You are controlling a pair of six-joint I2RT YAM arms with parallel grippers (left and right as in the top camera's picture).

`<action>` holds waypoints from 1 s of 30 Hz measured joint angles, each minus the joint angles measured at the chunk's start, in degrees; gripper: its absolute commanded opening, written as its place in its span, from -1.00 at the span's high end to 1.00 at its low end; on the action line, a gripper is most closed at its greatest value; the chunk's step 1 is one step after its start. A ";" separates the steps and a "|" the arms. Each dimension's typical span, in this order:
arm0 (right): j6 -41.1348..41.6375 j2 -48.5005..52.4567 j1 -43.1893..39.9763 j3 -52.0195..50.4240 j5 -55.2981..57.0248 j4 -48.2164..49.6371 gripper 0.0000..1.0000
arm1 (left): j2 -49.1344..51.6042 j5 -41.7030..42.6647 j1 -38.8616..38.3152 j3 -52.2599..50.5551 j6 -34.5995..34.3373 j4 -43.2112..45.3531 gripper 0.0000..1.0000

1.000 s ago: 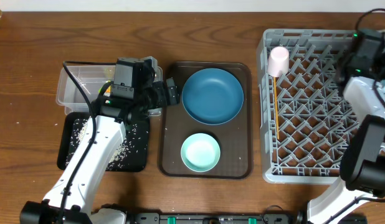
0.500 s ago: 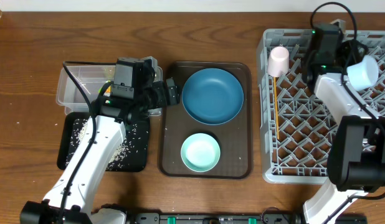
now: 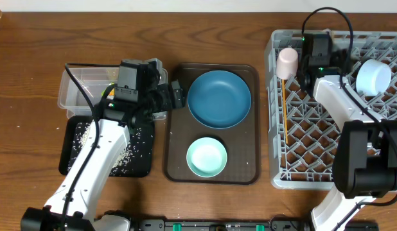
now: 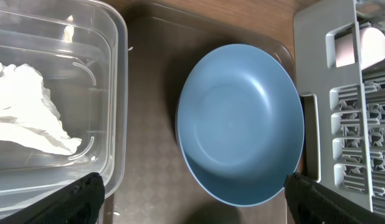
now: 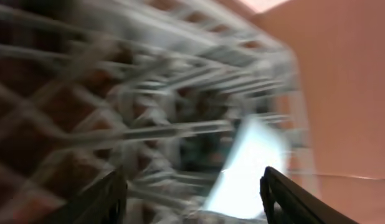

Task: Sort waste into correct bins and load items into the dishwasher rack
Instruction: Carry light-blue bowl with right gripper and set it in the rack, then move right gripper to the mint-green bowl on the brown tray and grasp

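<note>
Nearest the robot, the mint-green bowl (image 3: 207, 157) sits upright on the brown serving tray (image 3: 176, 138), not yet loaded. To its left, the black tray (image 3: 71, 163) holds scattered rice grains (image 3: 135, 153).

Farther out, the left pincer (image 4: 194, 182) hangs with its fingers spread wide and nothing between them. It is above the gap between the clear tub (image 3: 76, 90) and the blue plate (image 3: 219, 98). It seems parked where the white tissue (image 4: 24, 115) went into the tub, and it is well placed to take the plate next.

In the grey rack (image 3: 314, 154), the chopsticks (image 3: 283, 102) lie along the left wall and the pink cup (image 3: 287, 63) sits at the far left corner. The pale blue cup (image 3: 373, 77) rests on its side among the far right pegs. The right pincer (image 5: 194, 176) is spread and empty, and its view is smeared by motion.

A second ago the right arm stood at the rack's far right edge, and the pale blue cup could not be seen on the pegs. Now the cup lies free and the arm has swung left, close to the pink cup. The left arm has not moved.
</note>
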 measured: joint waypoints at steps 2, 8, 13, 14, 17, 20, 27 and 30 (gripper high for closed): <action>5.97 -0.98 0.00 0.00 -7.06 -1.22 -0.28 | 0.00 -0.02 0.00 0.00 0.00 0.00 -0.90; 19.50 -6.45 0.02 0.00 -26.45 -1.53 -0.17 | 0.00 -0.02 0.00 0.00 0.00 0.00 -0.90; 26.12 -11.74 0.72 0.02 -37.88 -5.16 -0.20 | 0.00 0.00 0.00 0.00 0.00 0.00 -0.90; 27.19 -12.68 1.22 0.04 -40.57 -6.64 -0.22 | 0.00 -0.02 0.00 0.00 0.00 0.00 -0.89; 29.16 -14.32 3.17 0.11 -46.47 -11.19 -0.29 | 0.00 0.00 0.00 0.00 0.00 0.00 -0.89; 30.27 -14.69 6.40 0.15 -53.22 -16.37 -0.35 | 0.00 0.00 0.00 0.00 0.00 0.00 -0.89; 31.19 -14.69 14.43 0.11 -60.94 -24.55 -0.33 | 0.00 -0.02 0.00 0.00 0.00 0.00 -0.89; 31.34 -14.69 17.97 0.11 -61.86 -25.53 -0.32 | 0.00 0.07 0.00 0.00 -0.07 -0.02 -0.89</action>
